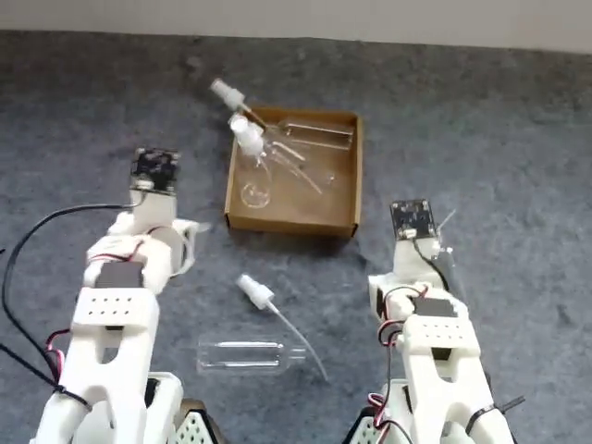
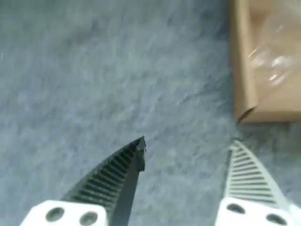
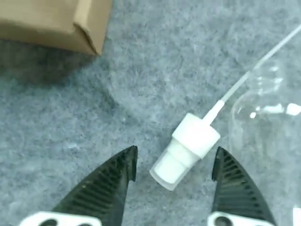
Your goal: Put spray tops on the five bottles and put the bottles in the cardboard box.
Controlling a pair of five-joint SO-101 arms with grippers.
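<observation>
Top (image 1: pixel 256 289): lying between box (image 1: pixel 289 225) and a bare bottle (image 1: pixel 250 356).
Right gripper (image 3: pixel 176 151): hanging open, aiming at top.
Left gripper (image 2: pixel 188 142): hanging open left of box, holding nothing.
Next: likely closing on top, then fitting it on bottle.

A small robotics lab or hobby bench, by the look of it: 2 white plastic arms (image 1: pixel 116 314) with loose red and black wires (image 1: pixel 387 326) and bare circuit boards (image 1: pixel 154 171) stand on a grey felt-like cover (image 1: pixel 518 139), a pale wall (image 1: pixel 370 17) behind
</observation>
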